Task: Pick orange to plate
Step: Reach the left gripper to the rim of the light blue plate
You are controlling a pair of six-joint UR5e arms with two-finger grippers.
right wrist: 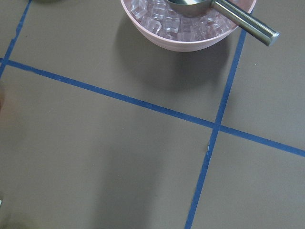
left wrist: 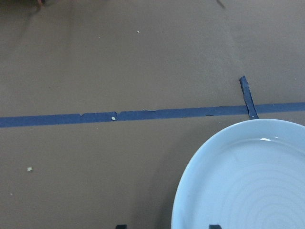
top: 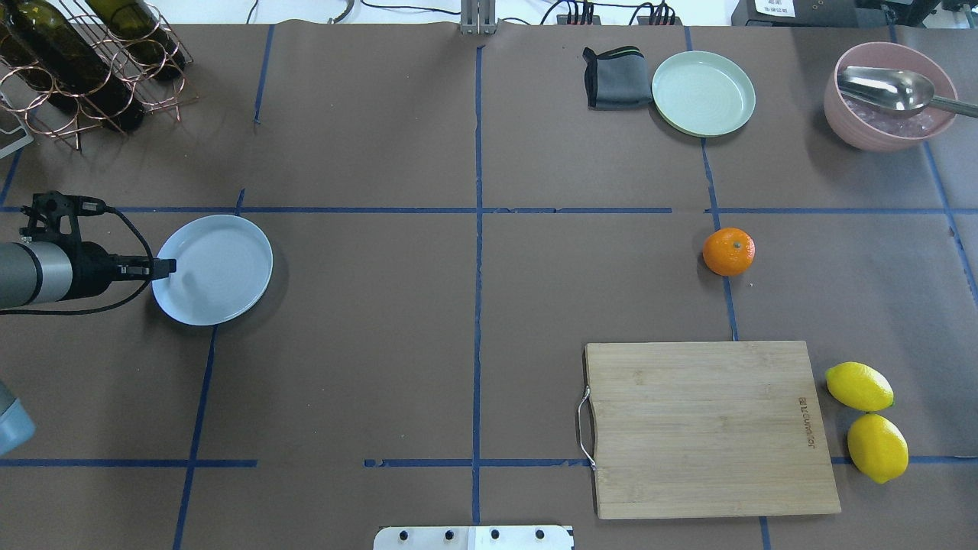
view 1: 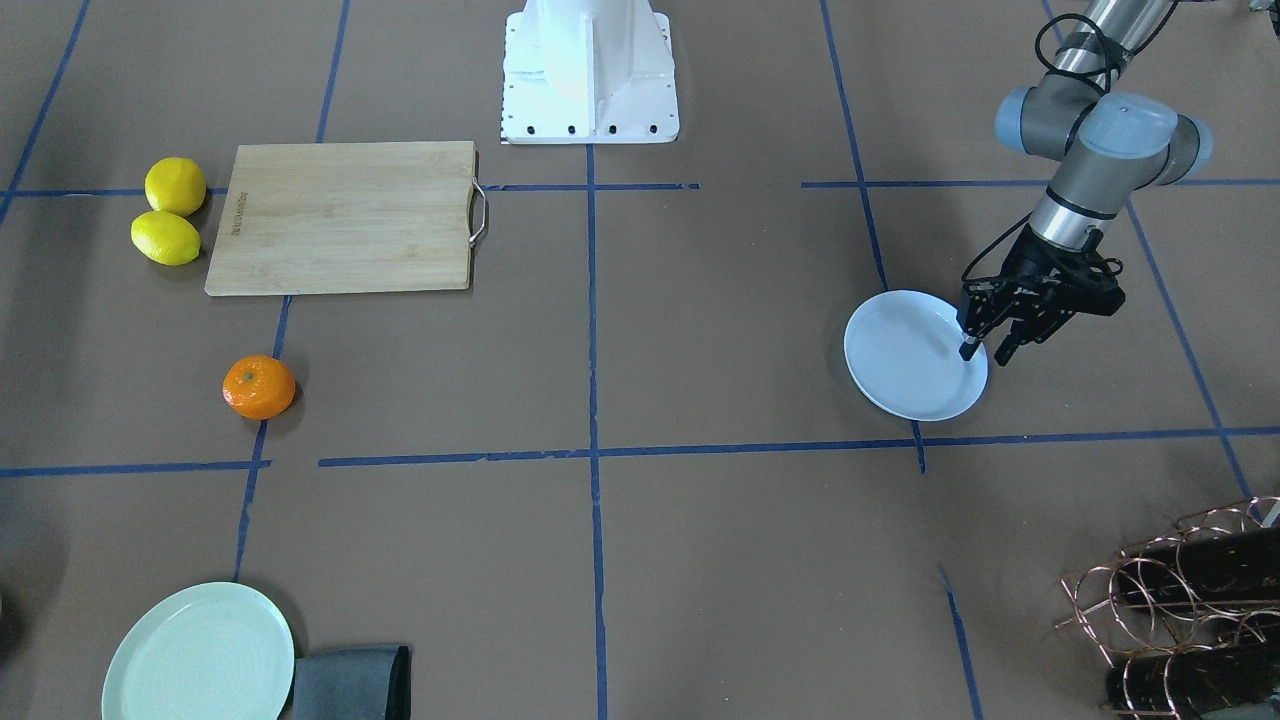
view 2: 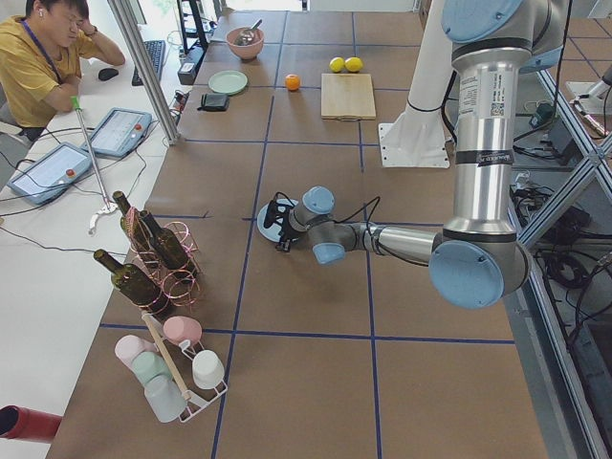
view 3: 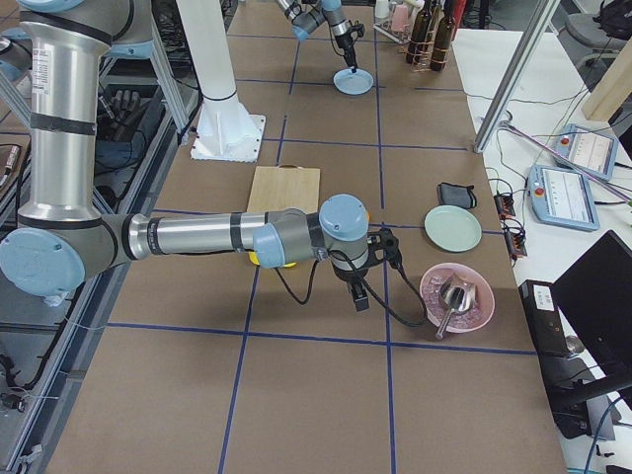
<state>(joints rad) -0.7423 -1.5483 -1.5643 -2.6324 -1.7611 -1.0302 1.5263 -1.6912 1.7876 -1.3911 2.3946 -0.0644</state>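
The orange (view 1: 259, 387) lies alone on the brown table, also visible in the overhead view (top: 728, 251), far from both grippers. The pale bluish-white plate (view 1: 905, 350) sits on the opposite side of the table (top: 221, 267). My left gripper (view 1: 986, 355) is open and straddles the plate's rim, one finger over the inside and one outside; the wrist view shows the plate (left wrist: 248, 181) with the rim between the two fingertips. My right gripper (view 3: 357, 296) hangs high over the table near a pink bowl; I cannot tell if it is open or shut.
A wooden cutting board (top: 710, 428) with two lemons (top: 859, 386) beside it lies near the robot's base. A mint-green plate (top: 703, 93), a grey cloth (top: 615, 76) and a pink bowl of ice with a metal scoop (top: 890, 95) stand at the far side. A bottle rack (top: 76, 61) stands beyond the bluish plate.
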